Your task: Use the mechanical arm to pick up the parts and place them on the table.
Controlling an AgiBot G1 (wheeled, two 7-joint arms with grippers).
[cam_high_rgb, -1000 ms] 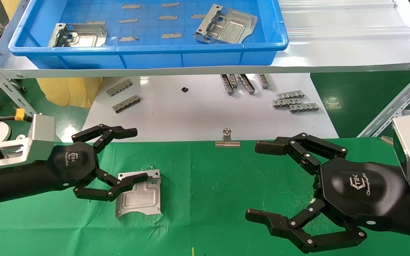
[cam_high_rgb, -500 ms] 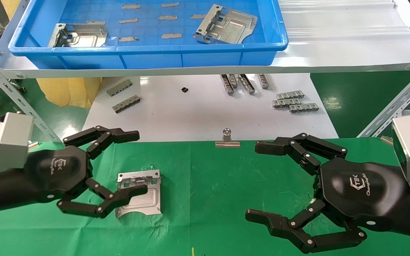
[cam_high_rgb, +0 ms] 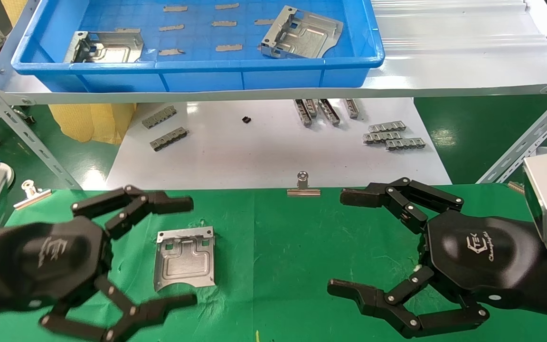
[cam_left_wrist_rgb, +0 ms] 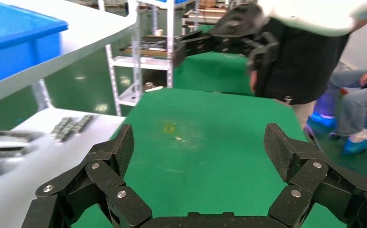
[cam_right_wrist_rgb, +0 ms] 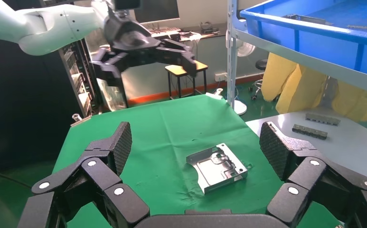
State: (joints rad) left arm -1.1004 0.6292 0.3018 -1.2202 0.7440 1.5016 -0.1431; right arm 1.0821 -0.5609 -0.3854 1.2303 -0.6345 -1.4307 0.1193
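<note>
One silvery stamped part (cam_high_rgb: 185, 258) lies flat on the green table (cam_high_rgb: 278, 237), free of both grippers; it also shows in the right wrist view (cam_right_wrist_rgb: 216, 166). Two more parts (cam_high_rgb: 105, 46) (cam_high_rgb: 301, 32) lie in the blue tray (cam_high_rgb: 197, 64) on the white shelf. My left gripper (cam_high_rgb: 190, 251) is open and empty, raised to the left of the lying part; it also shows in the left wrist view (cam_left_wrist_rgb: 198, 147). My right gripper (cam_high_rgb: 337, 243) is open and empty over the table's right side; it also shows in the right wrist view (cam_right_wrist_rgb: 195, 142).
Small grey toothed strips (cam_high_rgb: 164, 128) (cam_high_rgb: 392, 135) lie on the white sheet (cam_high_rgb: 264, 152) under the shelf. A silver binder clip (cam_high_rgb: 303, 186) holds the cloth's far edge, another (cam_high_rgb: 31, 192) sits at the far left. A slanted shelf brace (cam_high_rgb: 525, 142) stands at the right.
My left gripper has drawn back toward me and to the left, off the part, which stays lying on the cloth. The right arm has not moved.
</note>
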